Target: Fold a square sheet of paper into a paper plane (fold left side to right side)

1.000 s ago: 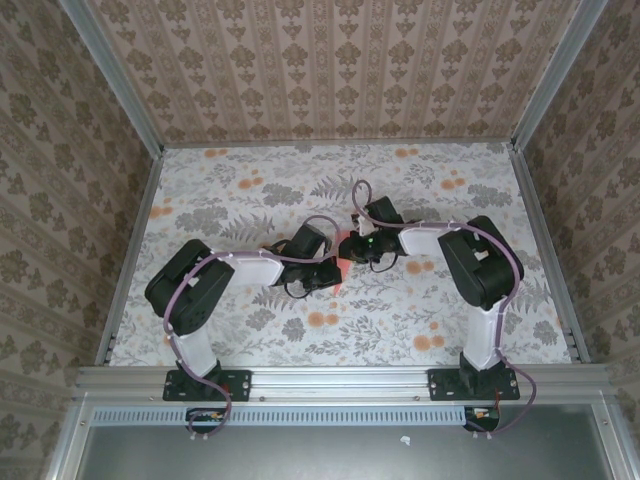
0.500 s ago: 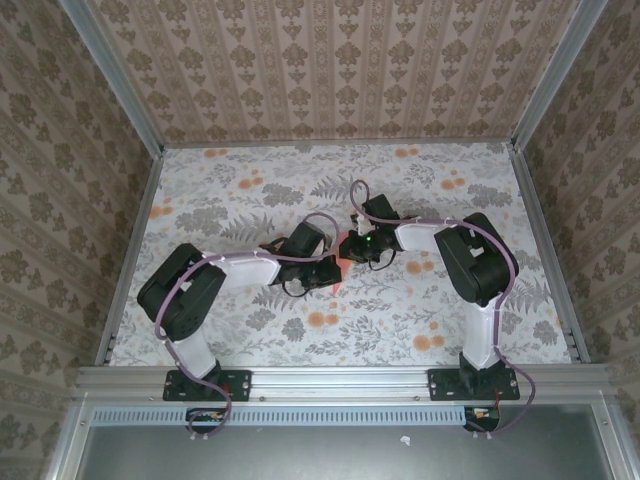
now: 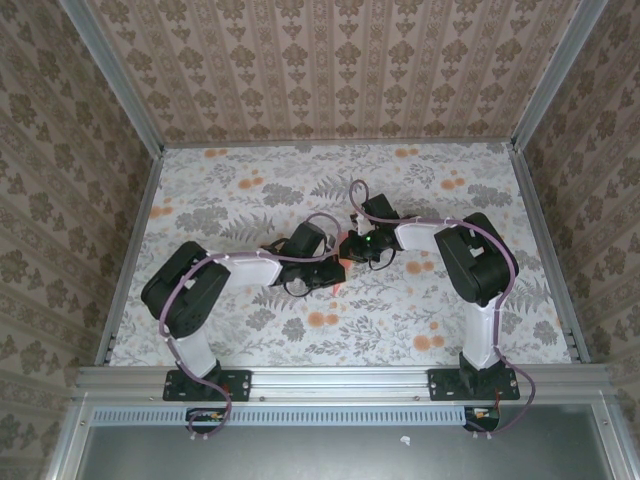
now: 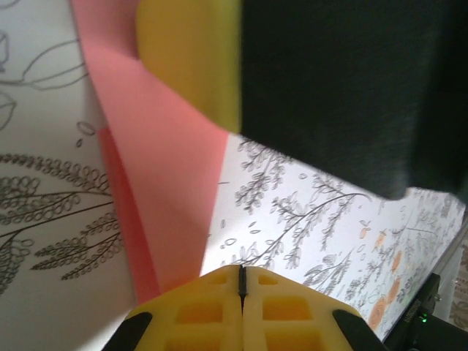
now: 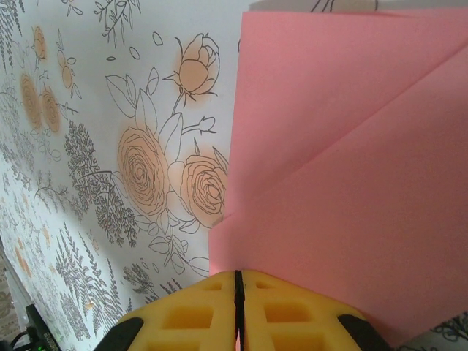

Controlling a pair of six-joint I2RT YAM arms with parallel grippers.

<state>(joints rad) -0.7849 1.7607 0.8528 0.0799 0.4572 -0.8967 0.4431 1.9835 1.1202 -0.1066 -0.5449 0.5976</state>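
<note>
Mid-scene: left end effector [image 4: 241, 274] closed, right end effector [image 5: 236, 278] slightly open, touching sheet [image 5: 351, 146].

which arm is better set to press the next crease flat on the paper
Probably right: the right tool, slightly open, is at the edge of the paper's wide folded flap; the left tool, shut, sits at its narrow tip.

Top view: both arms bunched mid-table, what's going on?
Both arms are working on the square sheet of paper in the middle of the table. It is partly folded, with diagonal flaps lying over each other, not yet a dart. The left gripper is shut and the right gripper slightly open, tips at the paper from opposite sides, apparently pressing it flat.
</note>
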